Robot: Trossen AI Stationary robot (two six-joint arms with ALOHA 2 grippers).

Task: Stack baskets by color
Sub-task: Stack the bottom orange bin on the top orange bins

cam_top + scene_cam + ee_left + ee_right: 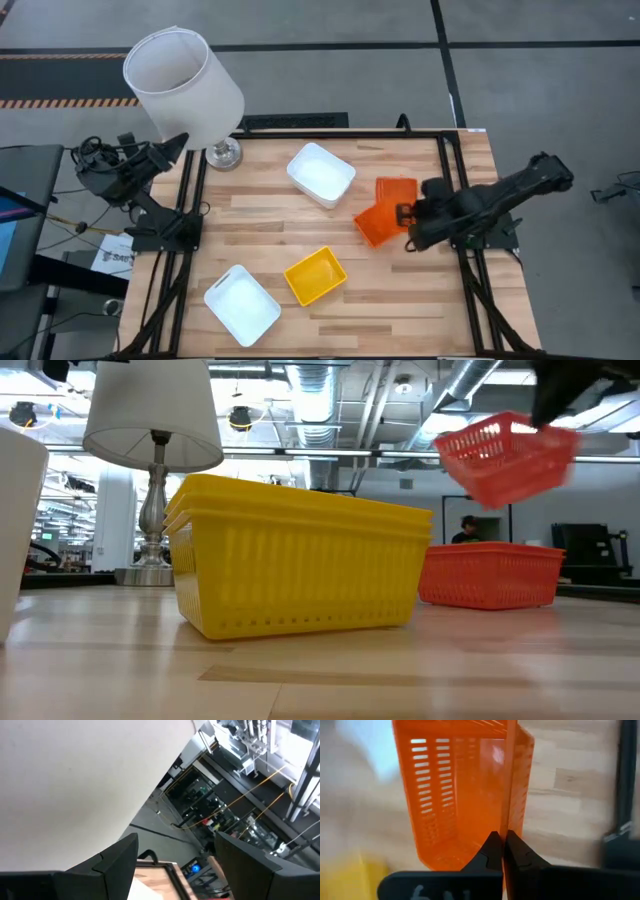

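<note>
Orange basket point(375, 226), held by the right gripper point(408, 214), sits tilted above the table point(400, 300) at its right side, overlapping the far edge of a second orange basket point(397, 188) that lies flat on the wood. In the high view the right arm reaches in from the table's right edge, roughly level, its wrist pointing toward the table's middle. The left gripper point(180, 143) is parked off the table's left rear corner, beside the lampshade point(183, 85). A white basket point(321, 174) lies at centre rear, another white basket point(242, 304) at front left, and yellow baskets point(315, 275) at front centre. In the low view the held orange basket point(507, 459) hangs tilted in the air above the resting orange one point(490, 573); the nested yellow baskets point(296, 555) stand in the foreground. In the left wrist view the left gripper's fingers point(117, 862) stand spread apart, holding nothing. In the right wrist view the right gripper's fingers point(492, 851) are pressed together, pinching the basket's wall point(511, 790).
</note>
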